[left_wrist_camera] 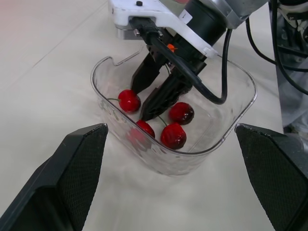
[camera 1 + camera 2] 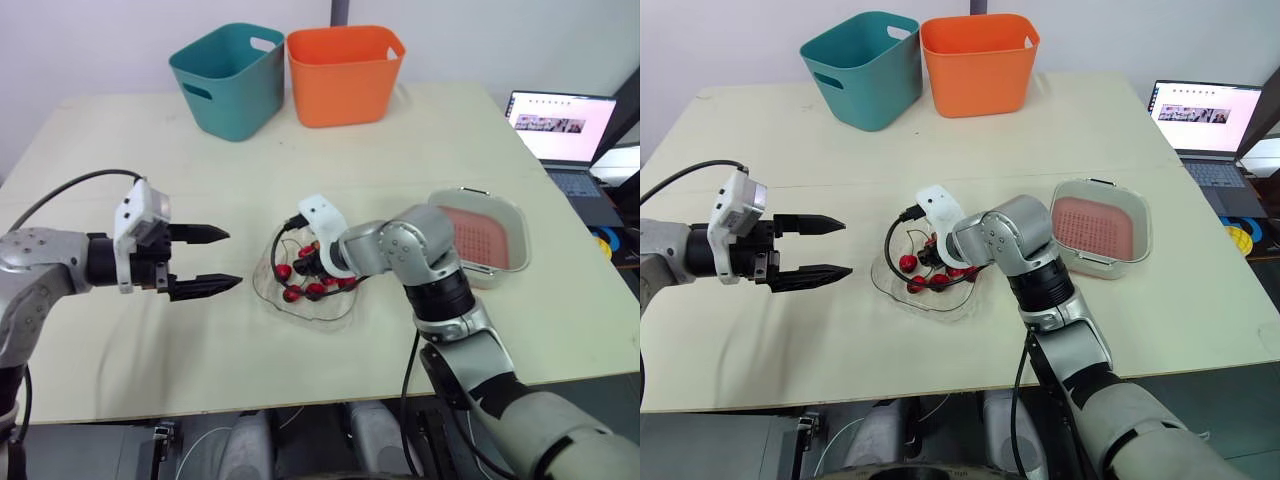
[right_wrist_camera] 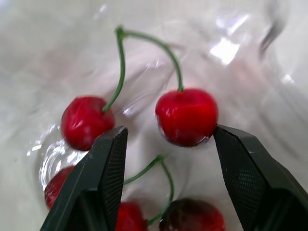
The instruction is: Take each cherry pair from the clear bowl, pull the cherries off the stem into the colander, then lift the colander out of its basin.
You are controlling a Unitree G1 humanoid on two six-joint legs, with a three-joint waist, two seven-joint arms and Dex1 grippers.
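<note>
fingers (image 3: 96, 183) of the right gripper (image 3: 168, 137) straddle a cherry (image 3: 186, 117) in the clear bowl (image 1: 243, 103), unclenched; left gripper (image 2: 234, 258) gapes too. pinching round fruit may squirt it away.

The right arm (image 2: 425, 245) hides part of the basin's (image 2: 495, 276) left rim.

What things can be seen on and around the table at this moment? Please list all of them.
table: one, pale beige, under everything
teal bin: one, teal, far side
orange bin: one, orange, right beside the teal bin
laptop: one, open, screen lit, beyond the far right corner
clear bowl: one, transparent, table middle
cherries: several, red, green stems, in the clear bowl
basin: one, whitish, right of the bowl
colander: one, pink, inside the basin
left gripper: black, jaws open, left of the bowl
right gripper: black, jaws open, inside the bowl
</note>
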